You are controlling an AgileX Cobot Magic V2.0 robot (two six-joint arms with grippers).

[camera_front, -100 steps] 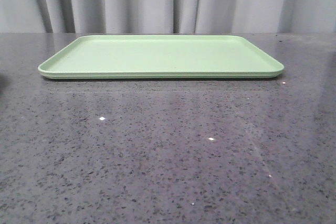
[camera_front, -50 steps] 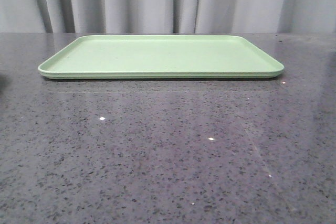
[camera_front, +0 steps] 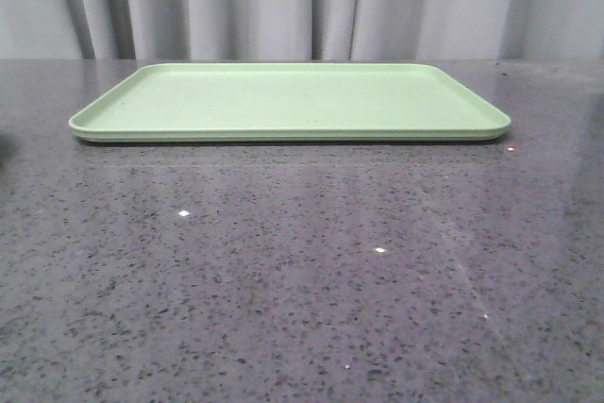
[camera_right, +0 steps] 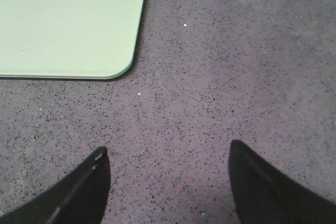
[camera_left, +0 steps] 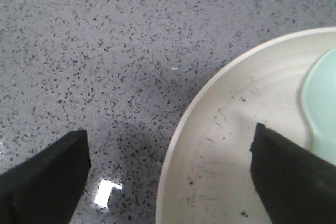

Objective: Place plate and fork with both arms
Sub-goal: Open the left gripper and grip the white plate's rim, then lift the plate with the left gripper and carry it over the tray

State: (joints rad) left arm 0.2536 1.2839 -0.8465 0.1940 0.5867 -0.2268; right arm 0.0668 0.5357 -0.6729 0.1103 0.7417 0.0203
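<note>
With the light-green tray [camera_front: 283, 101] bare, the left gripper [camera_left: 168, 182] straddles the plate [camera_left: 231, 145] rim, jaws apart; the right gripper [camera_right: 168, 182] hangs open, fork unseen.

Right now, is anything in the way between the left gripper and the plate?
No, nothing visible. The left gripper is open right over the plate's rim, one finger over the table, the other over the plate. Something pale green lies inside the plate.
</note>
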